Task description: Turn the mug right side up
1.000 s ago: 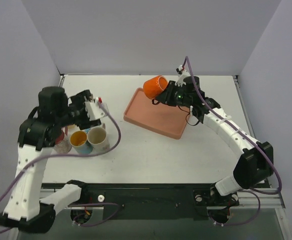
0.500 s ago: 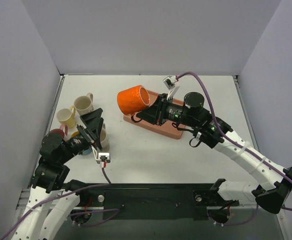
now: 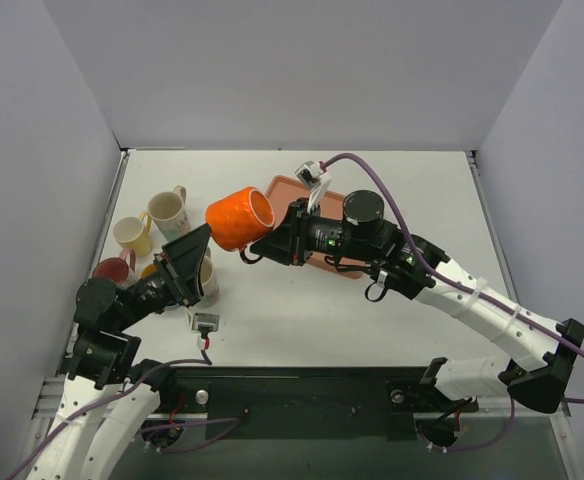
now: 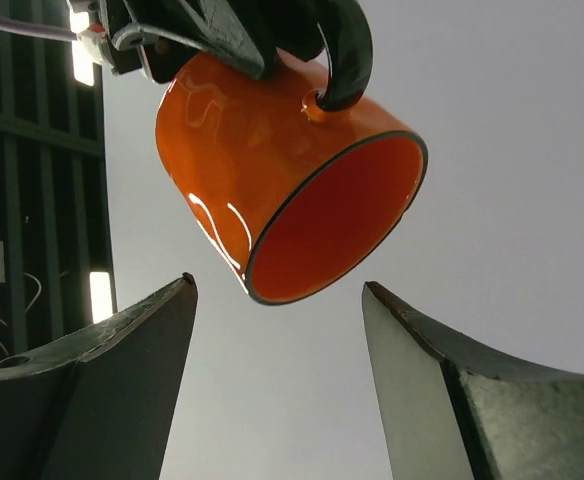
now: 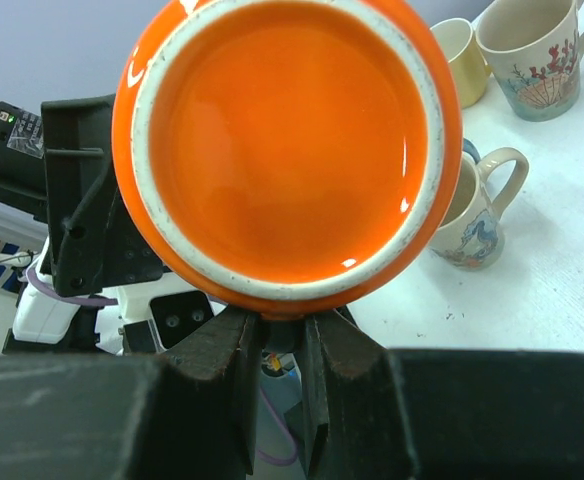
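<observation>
From above, the right gripper (image 3: 260,250) is clenched on the handle of the orange mug (image 3: 238,219), holding it on its side in mid-air left of center, between the salmon tray (image 3: 283,186) and a cluster of mugs (image 3: 166,211), while the left gripper (image 3: 196,250) gapes just below it. In the left wrist view, the mug's mouth (image 4: 337,215) fills the upper center above two spread fingers (image 4: 122,370). The right wrist view shows the mug's base (image 5: 287,150) filling the upper frame, its handle pinched between the fingers (image 5: 234,365) at bottom center.

The mug (image 3: 240,219) hangs between tray (image 3: 282,190) and cups (image 3: 168,210), seemingly above the left gripper (image 4: 278,284).
</observation>
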`<state>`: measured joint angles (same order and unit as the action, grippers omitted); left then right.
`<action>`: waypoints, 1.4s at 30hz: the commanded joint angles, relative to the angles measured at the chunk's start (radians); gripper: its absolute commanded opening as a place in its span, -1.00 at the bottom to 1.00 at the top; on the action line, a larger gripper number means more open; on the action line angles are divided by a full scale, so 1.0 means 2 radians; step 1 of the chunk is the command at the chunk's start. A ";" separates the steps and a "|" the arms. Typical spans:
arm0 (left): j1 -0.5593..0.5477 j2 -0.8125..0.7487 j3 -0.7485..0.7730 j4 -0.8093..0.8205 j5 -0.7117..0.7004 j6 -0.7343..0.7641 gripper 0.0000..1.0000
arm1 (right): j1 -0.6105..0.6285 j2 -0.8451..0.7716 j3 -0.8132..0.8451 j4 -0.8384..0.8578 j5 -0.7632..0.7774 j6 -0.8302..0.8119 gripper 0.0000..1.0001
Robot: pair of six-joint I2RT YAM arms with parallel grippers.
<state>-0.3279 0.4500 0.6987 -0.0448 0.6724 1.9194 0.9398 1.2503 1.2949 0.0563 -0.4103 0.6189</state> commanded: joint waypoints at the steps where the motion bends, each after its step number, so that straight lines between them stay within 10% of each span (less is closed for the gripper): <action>1: -0.002 0.004 0.006 -0.006 0.022 0.035 0.53 | 0.009 0.003 0.046 0.054 -0.001 -0.013 -1.00; 11: -0.002 0.021 0.003 0.036 0.049 0.067 0.10 | 0.017 0.049 0.070 0.072 -0.046 0.010 -1.00; 17: -0.002 0.020 0.015 0.008 0.044 0.067 -1.00 | 0.012 0.053 0.064 0.056 -0.030 -0.008 -1.00; 24: -0.002 0.068 0.095 -0.151 -0.116 0.019 -1.00 | -0.050 -0.009 0.012 -0.025 0.117 -0.056 0.22; 32: -0.012 0.289 0.303 -0.290 -0.347 -0.271 -1.00 | -0.079 -0.077 -0.054 -0.100 0.253 -0.118 0.62; 42: 0.011 0.644 0.712 -0.662 -0.372 -0.661 -1.00 | -0.090 -0.111 -0.100 -0.118 0.278 -0.128 0.65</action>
<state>-0.3420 1.5742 1.9190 -1.0634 -0.0521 0.9516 0.7712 1.0695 1.1183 -0.1631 0.0917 0.3882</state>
